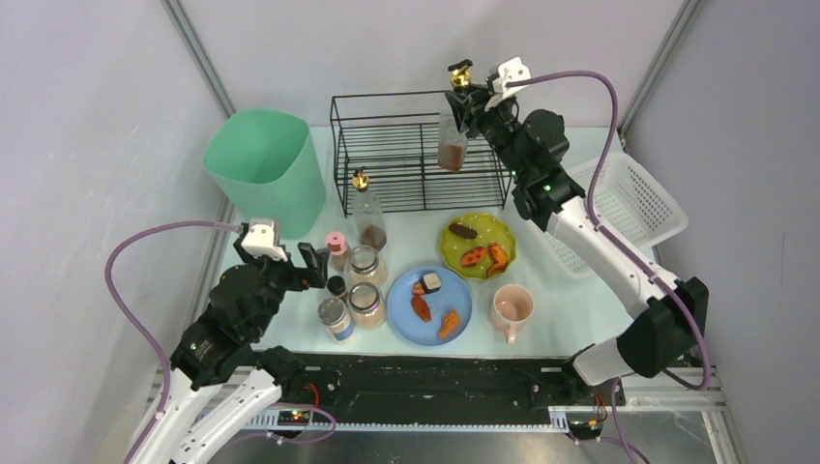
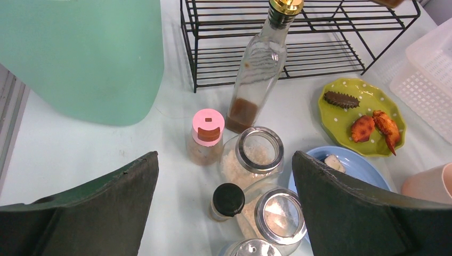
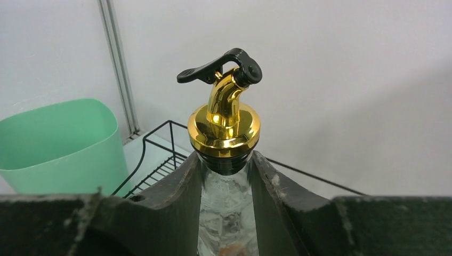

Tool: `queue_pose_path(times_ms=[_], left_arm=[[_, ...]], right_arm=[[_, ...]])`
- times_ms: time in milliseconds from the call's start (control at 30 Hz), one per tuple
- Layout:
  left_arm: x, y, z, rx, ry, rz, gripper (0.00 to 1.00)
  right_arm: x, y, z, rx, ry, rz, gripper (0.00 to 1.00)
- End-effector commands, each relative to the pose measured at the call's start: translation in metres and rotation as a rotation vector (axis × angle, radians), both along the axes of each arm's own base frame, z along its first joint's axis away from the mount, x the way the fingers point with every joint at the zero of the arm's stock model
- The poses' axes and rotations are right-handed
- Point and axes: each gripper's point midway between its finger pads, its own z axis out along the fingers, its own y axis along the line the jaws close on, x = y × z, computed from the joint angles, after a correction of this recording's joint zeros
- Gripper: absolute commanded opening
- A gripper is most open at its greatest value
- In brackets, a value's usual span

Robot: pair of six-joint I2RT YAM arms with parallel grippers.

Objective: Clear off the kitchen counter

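The right tool [image 3: 226,178] is clamped on the neck of a glass bottle [image 1: 452,145], its fingers closing just under the gold pourer [image 3: 224,120], and it holds the bottle in the air over the right end of the black wire rack [image 1: 425,184]. That is a narrow hold on smooth glass with brown liquid low in the body, so the bottle could swing or slide down through the fingers; only the pourer's collar would catch it. As it goes down, its base could strike the rack's top wire, or settle unevenly on the slats and tip over once let go

The left tool [image 2: 225,160] stands wide open with nothing in it, above a tight cluster: a pink-capped shaker [image 2: 207,133], a small black-capped jar [image 2: 227,200], metal-rimmed glass jars [image 2: 256,154] and a second pourer bottle [image 2: 258,69]. They stand close together, some touching, so a finger coming down between them may knock a neighbour over, and the tall bottle is the likeliest to fall

The tabletop [image 1: 566,319] lies beneath both arms and carries all of this, plus two plates of food and a mug
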Motion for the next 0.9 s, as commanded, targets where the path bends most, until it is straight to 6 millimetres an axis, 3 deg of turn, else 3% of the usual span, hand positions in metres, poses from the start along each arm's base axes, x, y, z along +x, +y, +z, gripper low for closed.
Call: queue_pose_path(times_ms=[0,233,267,467,833,867], left_arm=[[0.002,0.004,0.002,0.019,-0.012,0.012,0.98],[0.004,0.003,0.000,0.023,-0.002,0.014,0.98],[0.004,0.003,0.000,0.023,0.000,0.010,0.98],[0.005,0.002,-0.002,0.027,0.009,0.009,0.98],[0.006,0.003,-0.002,0.030,0.009,0.014,0.98],[0.006,0.003,-0.002,0.031,0.010,0.015,0.98]], right_arm=[[-0.011,-0.009,0.088,0.088,-0.305,0.063,0.00],[0.019,-0.008,0.100,0.065,-0.371,0.086,0.00],[0.018,-0.010,0.110,0.071,-0.393,0.087,0.00],[0.034,-0.011,0.125,0.051,-0.456,0.104,0.00],[0.079,-0.009,0.132,0.059,-0.522,0.136,0.00],[0.090,-0.006,0.122,0.051,-0.503,0.142,0.00]])
